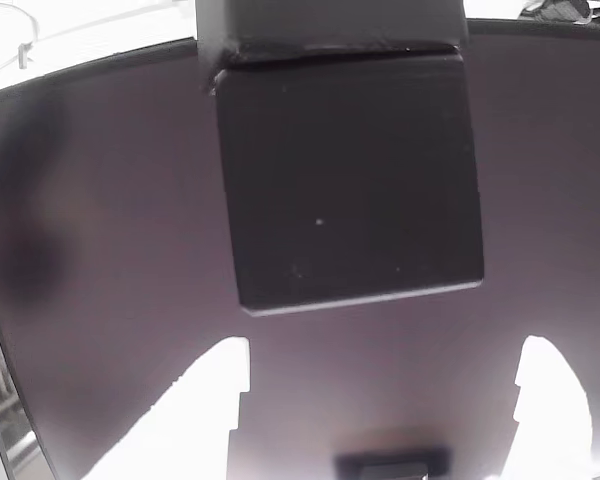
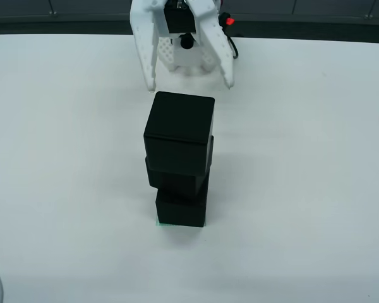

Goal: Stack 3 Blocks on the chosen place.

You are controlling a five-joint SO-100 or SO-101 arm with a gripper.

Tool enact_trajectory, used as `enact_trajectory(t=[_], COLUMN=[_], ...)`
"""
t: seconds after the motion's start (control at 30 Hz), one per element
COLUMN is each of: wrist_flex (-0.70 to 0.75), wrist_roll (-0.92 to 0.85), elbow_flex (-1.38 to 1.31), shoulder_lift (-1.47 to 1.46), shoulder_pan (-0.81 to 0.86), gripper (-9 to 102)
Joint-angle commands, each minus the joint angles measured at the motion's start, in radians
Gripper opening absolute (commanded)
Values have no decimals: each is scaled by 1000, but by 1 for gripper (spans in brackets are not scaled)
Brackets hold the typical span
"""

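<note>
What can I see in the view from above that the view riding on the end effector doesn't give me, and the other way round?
Only the view from above shows all three black blocks stacked, top block, middle block, bottom block, with a green sliver of the chosen place beneath. Only the riding view shows a block face close up. Both show the white end effector open, holding nothing.

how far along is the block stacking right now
Done, by the look of it: three black blocks stand in one slightly uneven column, a sliver of the green patch showing under the bottom one. In hand: nothing; the gripper is open behind the stack. Left: only backing the arm away.
</note>
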Motion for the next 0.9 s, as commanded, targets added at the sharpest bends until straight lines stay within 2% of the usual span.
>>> enact_trajectory(t=[0.0,0.1,0.23,0.37,0.57,0.67,0.87], wrist_flex=[155,245,344,354,304,281,196], wrist_roll=[51,138,350,574,979,1126,1164], elbow_flex=[-130,-210,-299,-316,-250,-173,57], shoulder_lift=[20,32,38,51,86,140,279], shoulder_pan=[-5,-11,-23,-35,-20,-28,-34], gripper=[30,25,11,0,0,0,0])
